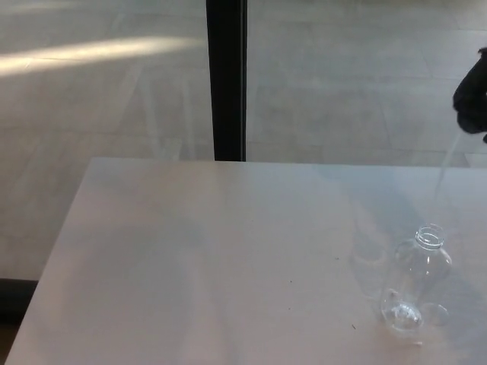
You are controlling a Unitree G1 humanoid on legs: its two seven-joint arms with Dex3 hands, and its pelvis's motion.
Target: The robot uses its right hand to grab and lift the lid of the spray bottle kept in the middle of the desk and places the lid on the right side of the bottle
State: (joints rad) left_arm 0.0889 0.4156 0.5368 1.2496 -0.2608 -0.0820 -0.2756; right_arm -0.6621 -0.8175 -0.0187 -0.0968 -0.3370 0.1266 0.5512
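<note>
One clear spray bottle (417, 285) is being shown on the bench (213, 258), standing upright toward the bench's right side, with its mouth open and uncapped. One thin, pale dip tube (447, 161) is being seen above the bottle, slanting down from the black shape at the picture's right edge; its lower end is still being held at the bottle's mouth. One hand is being shown: the right hand (473, 97), partly cut off by the right edge of the picture, is being held high over the far side of the bench. How far its fingers are parted cannot be told, since only a dark outline is being seen; the tube is hanging from it, so the lid is judged to be gripped there, though the lid itself is being hidden in the dark mass. No left hand is being shown. One black vertical post (227, 80) is being seen behind the bench, against the grey floor (106, 91).
</note>
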